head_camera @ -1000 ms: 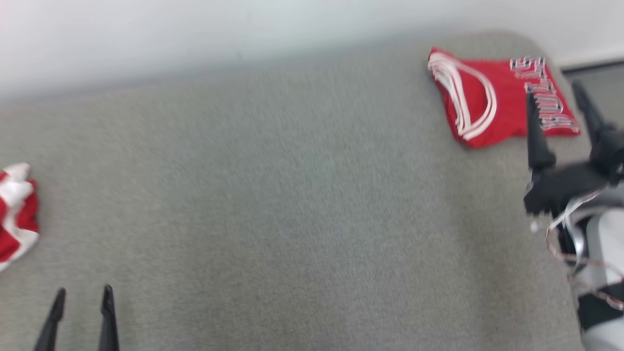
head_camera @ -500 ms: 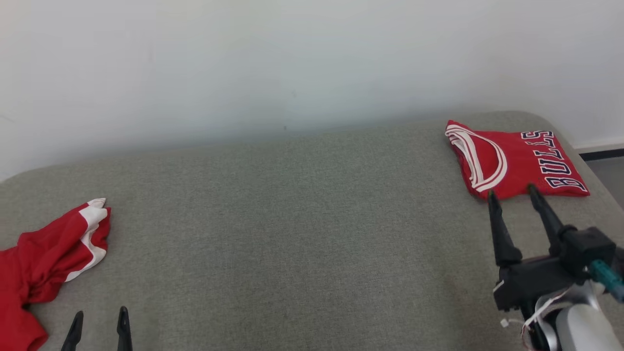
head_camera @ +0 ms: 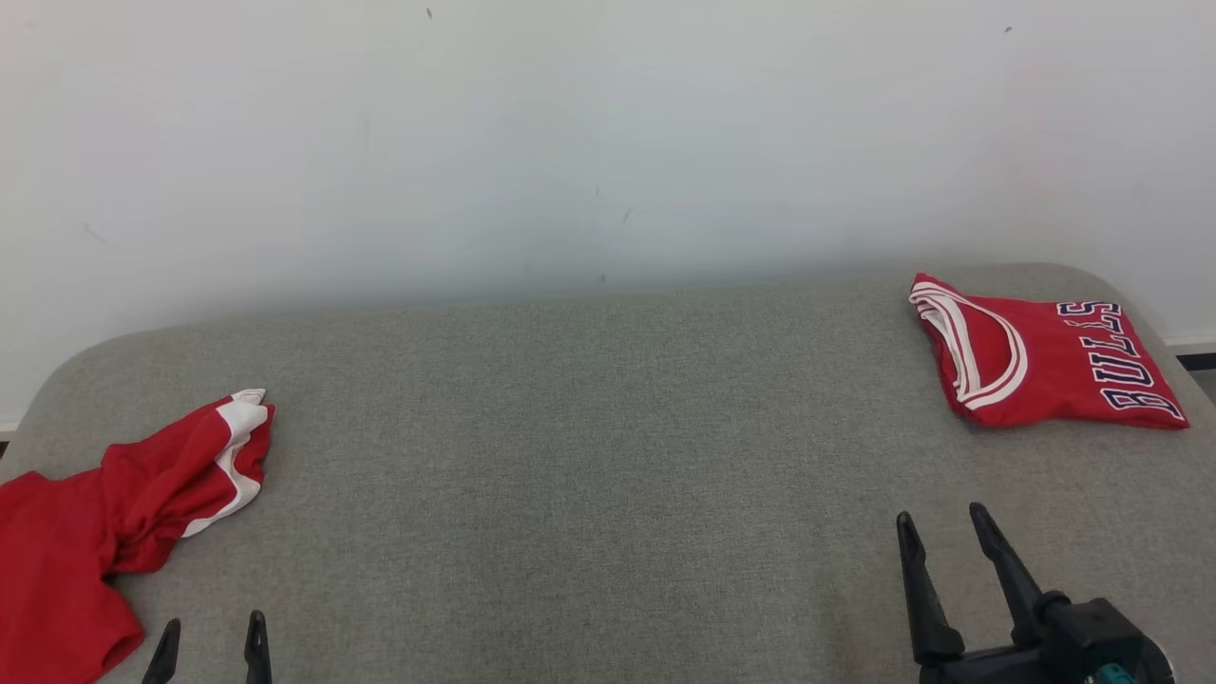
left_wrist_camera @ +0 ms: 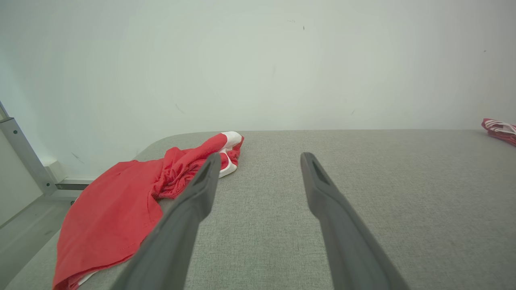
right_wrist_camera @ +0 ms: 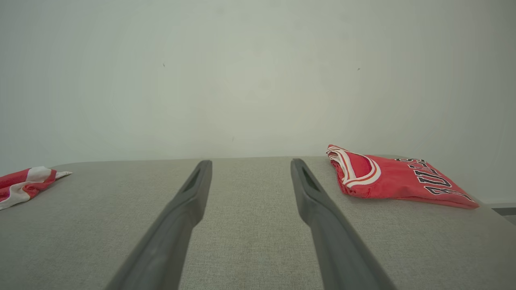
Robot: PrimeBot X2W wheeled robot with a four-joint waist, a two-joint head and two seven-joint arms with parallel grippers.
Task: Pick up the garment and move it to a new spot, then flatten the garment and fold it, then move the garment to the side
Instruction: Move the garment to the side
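Two garments are lying on the worktop (head_camera: 589,475): a folded Bulls jersey (head_camera: 1045,366) at its far-right corner, a crumpled red garment (head_camera: 114,503) at its left edge. The left pincer (head_camera: 213,622) and right pincer (head_camera: 940,518) are hovering, fingers spread, empty.

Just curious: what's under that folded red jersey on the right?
The folded jersey lies directly on the grey padded surface. Nothing sticks out around its edges; what its folds cover cannot be seen.
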